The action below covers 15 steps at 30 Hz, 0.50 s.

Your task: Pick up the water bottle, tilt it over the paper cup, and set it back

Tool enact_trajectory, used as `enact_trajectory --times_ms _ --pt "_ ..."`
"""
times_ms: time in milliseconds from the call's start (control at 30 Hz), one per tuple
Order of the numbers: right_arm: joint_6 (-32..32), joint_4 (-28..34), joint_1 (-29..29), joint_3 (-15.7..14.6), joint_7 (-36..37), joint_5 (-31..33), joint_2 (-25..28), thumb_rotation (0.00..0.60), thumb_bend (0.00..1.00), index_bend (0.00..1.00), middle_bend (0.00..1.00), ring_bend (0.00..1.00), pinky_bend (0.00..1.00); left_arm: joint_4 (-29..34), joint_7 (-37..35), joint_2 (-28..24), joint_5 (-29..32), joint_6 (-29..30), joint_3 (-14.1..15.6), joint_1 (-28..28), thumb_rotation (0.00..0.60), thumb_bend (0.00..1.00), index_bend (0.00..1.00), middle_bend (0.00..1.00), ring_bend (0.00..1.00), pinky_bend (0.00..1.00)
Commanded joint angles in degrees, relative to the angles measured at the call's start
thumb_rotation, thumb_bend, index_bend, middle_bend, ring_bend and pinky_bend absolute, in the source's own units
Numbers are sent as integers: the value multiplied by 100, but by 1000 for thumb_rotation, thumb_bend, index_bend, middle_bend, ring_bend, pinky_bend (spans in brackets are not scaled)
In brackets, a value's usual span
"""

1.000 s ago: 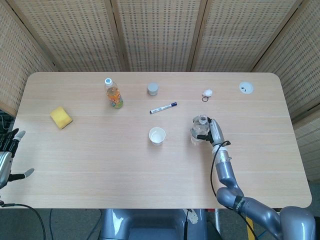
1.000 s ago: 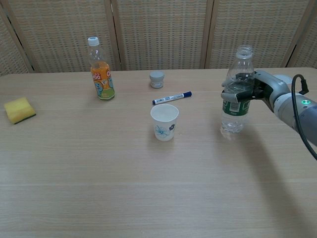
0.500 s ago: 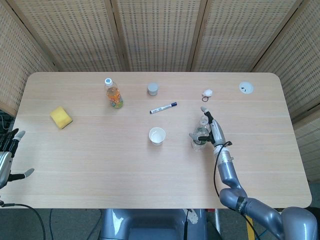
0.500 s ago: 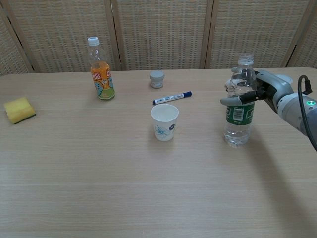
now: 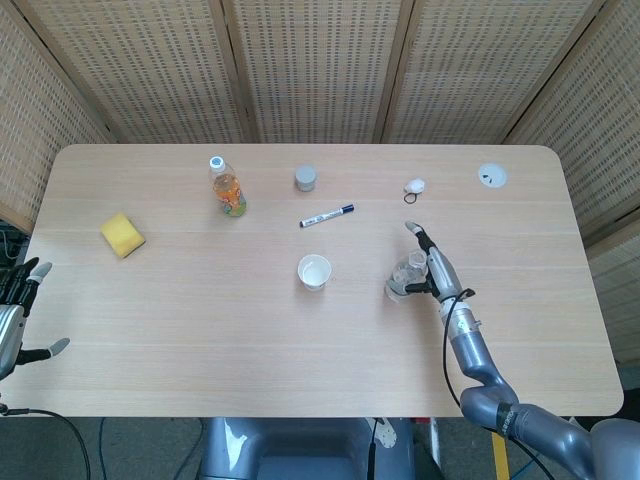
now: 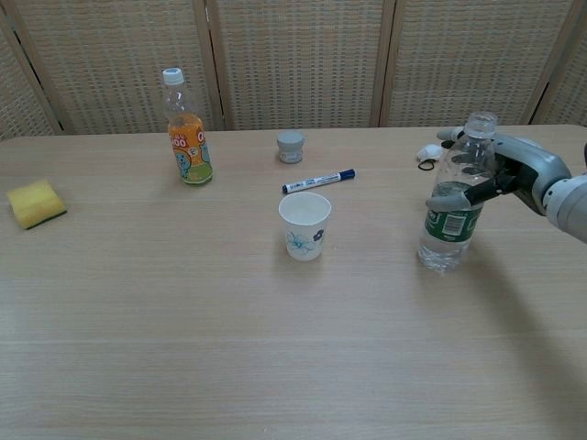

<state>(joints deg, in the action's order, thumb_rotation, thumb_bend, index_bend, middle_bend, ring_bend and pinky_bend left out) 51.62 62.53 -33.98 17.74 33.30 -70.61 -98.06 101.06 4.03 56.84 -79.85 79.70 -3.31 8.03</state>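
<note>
The clear water bottle point(image 6: 451, 206) with a green label stands on the table right of the paper cup point(image 6: 304, 225), leaning slightly toward my right hand point(image 6: 514, 170). That hand's fingers are spread apart around the bottle's upper part, and the thumb point(image 6: 448, 199) lies across its front. From the head view the bottle point(image 5: 404, 275) sits just left of the right hand point(image 5: 437, 268), and the white paper cup point(image 5: 314, 271) stands upright and apart from both. My left hand point(image 5: 15, 310) hangs off the table's left edge, fingers apart and holding nothing.
An orange drink bottle point(image 6: 186, 128) stands at the back left, and a yellow sponge point(image 6: 35, 203) lies at the far left. A blue-capped marker point(image 6: 318, 181) and a small grey jar point(image 6: 291, 147) lie behind the cup. A small white object point(image 6: 428, 153) sits behind the water bottle.
The right hand spread its fingers around the water bottle on the table. The bottle's top now leans right.
</note>
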Motion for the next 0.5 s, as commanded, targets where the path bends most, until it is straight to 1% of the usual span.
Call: enact_trajectory --times_ms 33,167,367,500 --pt "42 187 119 -168 -57 -140 201 600 0 0 0 0 0 1 -22 -10 -13 9 0 -4 600 0 0 0 0 0" --pt "20 515 232 -318 -101 -237 529 600 0 0 0 0 0 11 -66 -30 -47 35 6 -19 600 0 0 0 0 0" --pt "107 1150 432 -536 -294 -420 1187 600 0 0 0 0 0 46 -132 -78 -151 135 29 -69 600 0 0 0 0 0" --pt "383 1289 609 -799 -898 -646 1542 600 0 0 0 0 0 57 -156 -100 -210 199 45 -104 600 0 0 0 0 0"
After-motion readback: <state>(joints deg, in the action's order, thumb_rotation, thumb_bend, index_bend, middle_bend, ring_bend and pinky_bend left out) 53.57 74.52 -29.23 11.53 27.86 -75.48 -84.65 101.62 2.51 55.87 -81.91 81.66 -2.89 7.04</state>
